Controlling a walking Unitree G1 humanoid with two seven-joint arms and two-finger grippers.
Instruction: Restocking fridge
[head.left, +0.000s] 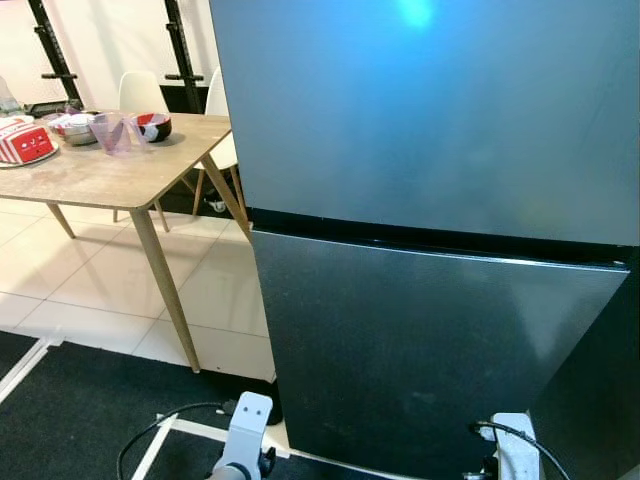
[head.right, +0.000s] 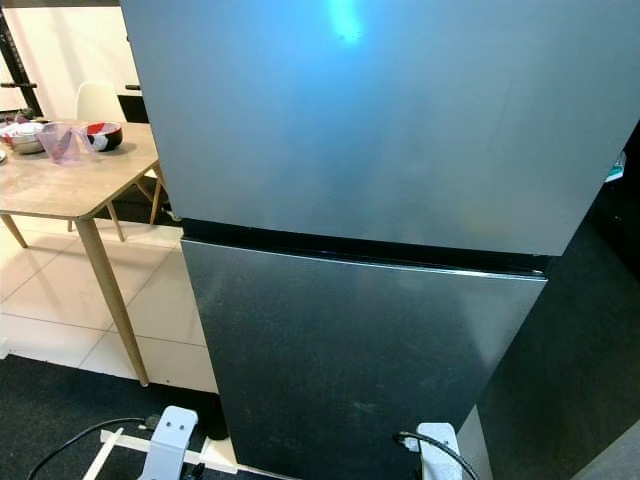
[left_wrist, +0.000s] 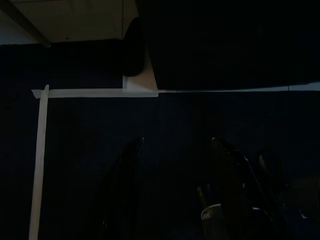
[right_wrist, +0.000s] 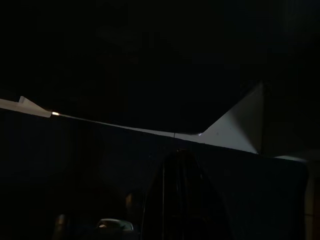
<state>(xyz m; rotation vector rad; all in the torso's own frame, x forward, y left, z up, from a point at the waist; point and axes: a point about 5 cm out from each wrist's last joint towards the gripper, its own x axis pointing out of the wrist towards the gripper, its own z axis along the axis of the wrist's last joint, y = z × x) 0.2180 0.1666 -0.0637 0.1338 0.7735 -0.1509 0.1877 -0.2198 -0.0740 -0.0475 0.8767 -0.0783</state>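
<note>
The fridge (head.left: 430, 200) is standing right before the robot, both its upper and lower doors shut, its foot resting on pale floor just beyond the dark matting (head.left: 70, 400) marked with white tape lines.

The left gripper (left_wrist: 175, 200) is hanging low over the matting near the fridge's front corner; its two black fingers (left_wrist: 122, 190) are standing apart with nothing between them. The right gripper (right_wrist: 180, 200) is hanging in deep shade, and I cannot tell how far its fingers are parted or whether it is holding anything.

To the left, a wooden table (head.left: 110, 175) is standing on pale tiles. Near its far edge are sitting a red-and-white bowl (head.left: 153, 125), a clear cup (head.left: 113, 133) and, at its left edge, what looks like a red-striped box (head.left: 22, 142).
</note>
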